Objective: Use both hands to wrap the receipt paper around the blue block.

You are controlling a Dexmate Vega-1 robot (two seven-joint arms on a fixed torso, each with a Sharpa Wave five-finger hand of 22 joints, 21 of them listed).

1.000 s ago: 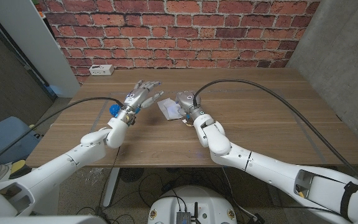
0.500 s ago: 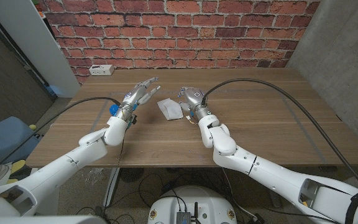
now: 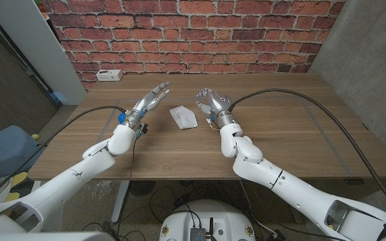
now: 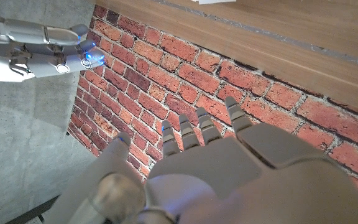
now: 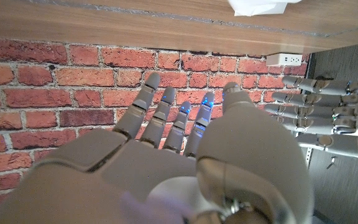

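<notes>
A white bundle of receipt paper point(image 3: 183, 116) lies on the wooden table point(image 3: 280, 134) between my two hands, touched by neither. I cannot tell what is inside the paper. My left hand point(image 3: 151, 98) is raised just left of the bundle, fingers straight and apart, holding nothing. My right hand point(image 3: 210, 102) hovers just right of the bundle, fingers spread and empty. In the right wrist view my own right hand point(image 5: 166, 162) reaches toward the brick wall, with the left hand point(image 5: 328, 124) beside it and the paper point(image 5: 257, 6) on the table. The left wrist view has my left hand point(image 4: 229, 168) and the right hand point(image 4: 36, 46).
A white power strip point(image 3: 108, 75) lies at the table's back left corner, near the brick wall point(image 3: 200, 33). Black cables point(image 3: 300, 100) run from both wrists across the table. A blue bin point(image 3: 5, 150) stands on the floor to the left.
My right hand has lifted off the paper bundle and drawn back to the right. The left hand has shifted slightly left and away. The bundle now lies free between them.
</notes>
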